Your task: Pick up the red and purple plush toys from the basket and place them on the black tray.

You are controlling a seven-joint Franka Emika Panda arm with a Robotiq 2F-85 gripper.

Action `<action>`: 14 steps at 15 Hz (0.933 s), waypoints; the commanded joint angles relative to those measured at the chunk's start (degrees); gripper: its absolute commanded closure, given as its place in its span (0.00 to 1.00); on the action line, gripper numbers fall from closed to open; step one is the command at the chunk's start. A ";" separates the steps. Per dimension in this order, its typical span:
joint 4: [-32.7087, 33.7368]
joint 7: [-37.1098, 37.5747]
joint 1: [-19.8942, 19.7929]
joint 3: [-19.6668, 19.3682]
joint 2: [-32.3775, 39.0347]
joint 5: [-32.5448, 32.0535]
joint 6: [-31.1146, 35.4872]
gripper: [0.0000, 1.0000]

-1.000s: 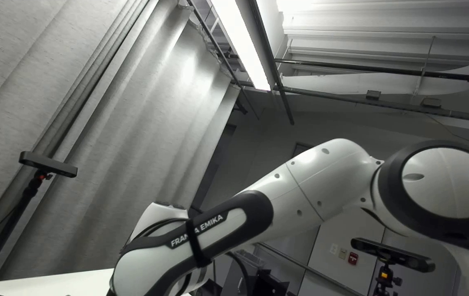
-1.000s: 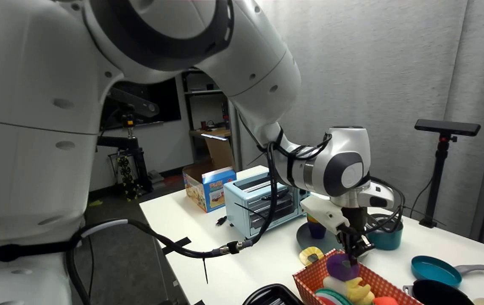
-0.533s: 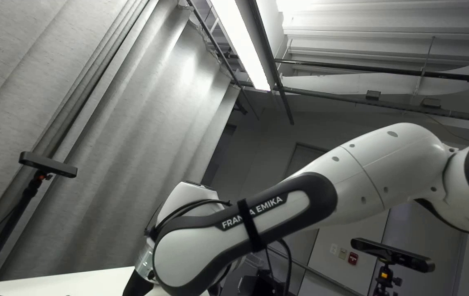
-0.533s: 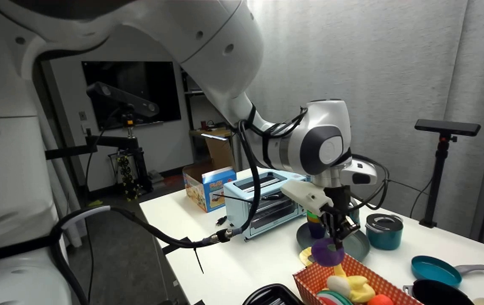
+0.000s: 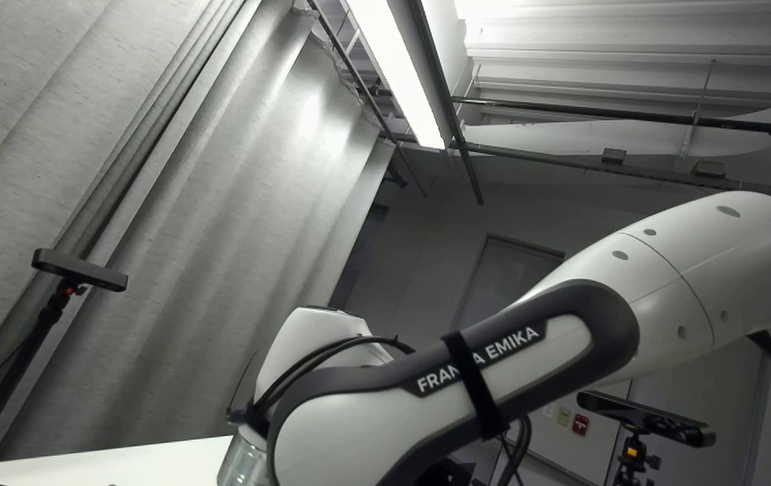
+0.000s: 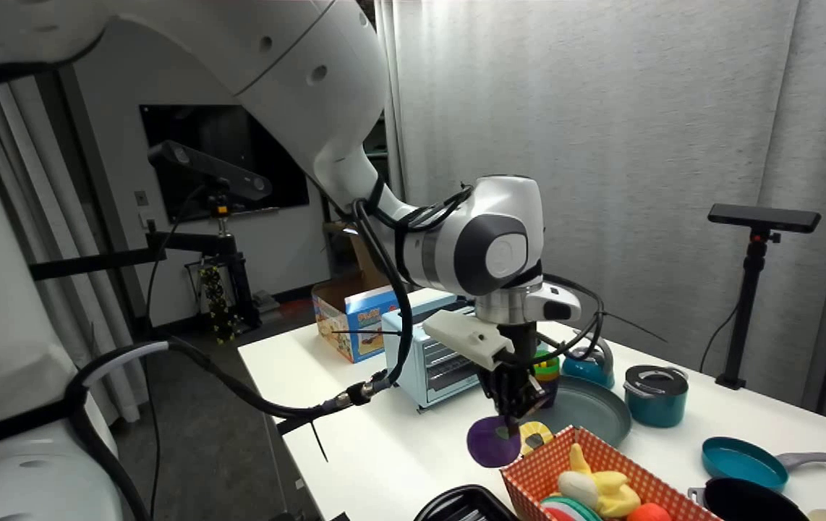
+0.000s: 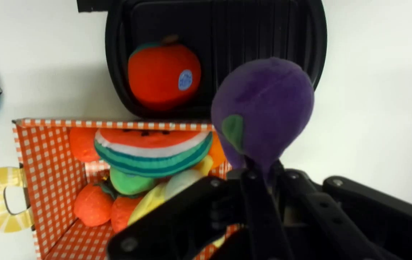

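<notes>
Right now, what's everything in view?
Table: 1, white, under basket
Basket: 1, red/white, on table
Tray: 1, black, beside basket
Red plush: 1, red, in tray
Purple plush: 1, purple, held aloft
Other plush: several, multicoloured, in basket
Yellow ring: 1, yellow, beside basket
Plate: 1, grey, beyond basket
Stacked cups: several, multicoloured, beyond basket
Kettle: 1, blue, behind plate
Lidded pot: 1, teal, beside plate
Pans: 2, teal/black, near basket
Toaster: 1, blue, on table
Box: 1, multicoloured, on table
Cameras: 2+, black, on stands
Curtains: 2+, grey, background
Fingers: 2, black, gripping purple plush
Arm: 1, white/black, over table
</notes>
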 commanded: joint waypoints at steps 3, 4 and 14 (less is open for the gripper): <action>-5.28 -2.26 -0.03 1.55 -2.72 0.28 -4.46 0.98; -5.62 -2.20 0.00 1.74 -1.91 0.16 -3.93 0.98; -4.73 -1.71 0.22 2.15 6.11 -0.87 -1.11 0.98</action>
